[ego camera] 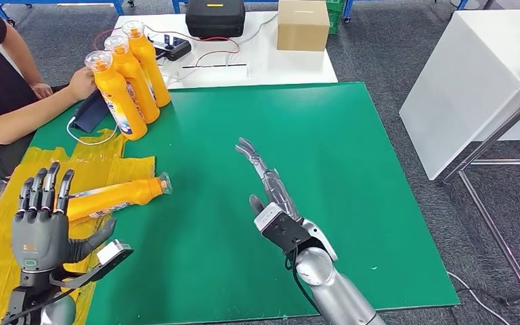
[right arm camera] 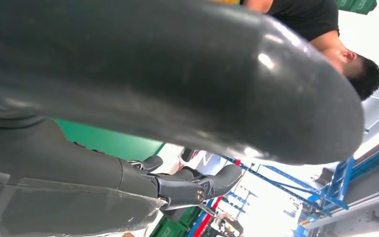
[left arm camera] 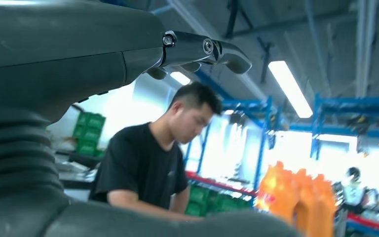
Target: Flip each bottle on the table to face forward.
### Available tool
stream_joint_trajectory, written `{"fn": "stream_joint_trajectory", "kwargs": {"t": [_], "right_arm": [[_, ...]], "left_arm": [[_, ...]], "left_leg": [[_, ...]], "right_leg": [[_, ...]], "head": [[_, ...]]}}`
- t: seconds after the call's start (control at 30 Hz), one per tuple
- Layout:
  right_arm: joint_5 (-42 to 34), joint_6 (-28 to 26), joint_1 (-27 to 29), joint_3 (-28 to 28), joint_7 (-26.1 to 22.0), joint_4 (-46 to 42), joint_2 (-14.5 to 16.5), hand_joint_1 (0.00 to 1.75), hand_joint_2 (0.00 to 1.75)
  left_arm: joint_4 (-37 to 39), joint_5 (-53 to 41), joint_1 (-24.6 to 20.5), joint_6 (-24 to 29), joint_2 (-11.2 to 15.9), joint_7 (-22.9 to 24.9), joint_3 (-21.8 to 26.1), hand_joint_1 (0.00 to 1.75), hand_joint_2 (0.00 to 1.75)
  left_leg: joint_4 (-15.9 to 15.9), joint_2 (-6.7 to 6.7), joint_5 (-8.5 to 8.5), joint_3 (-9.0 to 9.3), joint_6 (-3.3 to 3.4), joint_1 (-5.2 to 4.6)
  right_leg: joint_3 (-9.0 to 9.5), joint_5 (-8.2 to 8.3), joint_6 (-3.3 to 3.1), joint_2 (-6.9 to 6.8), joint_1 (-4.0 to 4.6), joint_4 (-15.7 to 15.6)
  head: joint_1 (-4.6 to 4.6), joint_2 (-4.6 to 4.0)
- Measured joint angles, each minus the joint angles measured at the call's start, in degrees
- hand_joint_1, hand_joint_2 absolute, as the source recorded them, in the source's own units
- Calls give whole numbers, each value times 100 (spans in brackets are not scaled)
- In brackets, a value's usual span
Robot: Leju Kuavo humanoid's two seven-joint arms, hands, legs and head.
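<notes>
The left hand hovers high at the near left of the table, palm away from the camera, fingers straight and spread, thumb out to the side, grasping nothing. Just beyond its fingertips lies an orange bottle on its side, cap pointing toward the right hand; the fingers overlap the bottle's base end in the head view, but they do not touch it. The bottle rests across the edge where yellow sheeting meets the green mat. The right hand is held out flat over the mat, well to the right of the lying bottle, fingers extended and slightly apart, released and empty. Far ahead of the left hand, at the mat's back left corner, three upright bottles stand in a tight row, touching one another. A person in a black shirt sits past the left hand, one hand resting against the nearest upright bottle. Behind the mat, a white table carries a black case, a cardboard box and some cables. In the left wrist view the person appears beyond the hand's grey cover, with blurred orange bottles beside.
</notes>
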Motion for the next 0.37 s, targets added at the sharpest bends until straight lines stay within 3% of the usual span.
{"fn": "stream_joint_trajectory", "kwargs": {"t": [0.1, 0.2, 0.37], "right_arm": [[208, -199, 50, 2, -45, 0, 4, 0, 0], [661, -673, 299, -6, -142, -84, 44, 0, 0], [1027, -1029, 676, -27, -252, -265, 140, 0, 0]], "left_arm": [[35, 1157, -45, -87, -271, -706, 196, 0, 0], [181, 3210, 11, -659, -340, -677, 17, 0, 0], [134, 4778, 172, -1984, -330, -719, -395, 0, 0]], "left_leg": [[0, 0, 0, 4, 0, -1], [0, 0, 0, 2, -1, 0], [0, 0, -2, -8, -1, 0]], "right_leg": [[1, 0, 0, 0, 0, 0], [0, 0, 0, 0, 1, 0], [-7, -1, 0, 0, 0, 0]], "head": [[1, 0], [1, 0], [0, 0]]}}
